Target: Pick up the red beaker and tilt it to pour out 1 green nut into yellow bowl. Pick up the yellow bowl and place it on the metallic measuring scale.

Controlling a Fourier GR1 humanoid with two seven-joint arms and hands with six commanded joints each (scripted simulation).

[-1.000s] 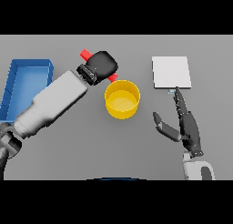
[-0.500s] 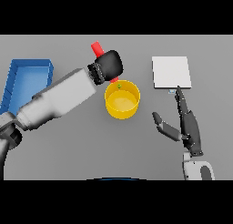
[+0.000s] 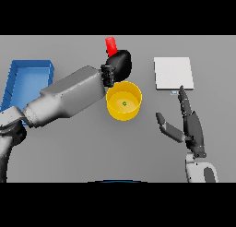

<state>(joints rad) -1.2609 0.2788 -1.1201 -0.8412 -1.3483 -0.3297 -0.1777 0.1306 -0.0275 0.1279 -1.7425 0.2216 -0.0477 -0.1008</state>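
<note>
My left hand (image 3: 120,64) is shut on the red beaker (image 3: 110,45), of which only the upper end shows above the dark hand. It hangs just behind the yellow bowl (image 3: 123,108). One green nut (image 3: 124,103) lies inside the bowl. The metallic measuring scale (image 3: 173,73) is a pale square plate to the right of the bowl. My right hand (image 3: 191,127) stands open in front of the scale, fingers straight and pointing toward it, thumb spread toward the bowl.
A blue tray (image 3: 18,83) sits at the far left of the grey table, partly behind my left forearm (image 3: 69,97), which crosses the table from the lower left.
My left hand has carried the red beaker to the right and farther back, to just behind the bowl. A green nut now lies in the bowl. The right hand has not moved.
</note>
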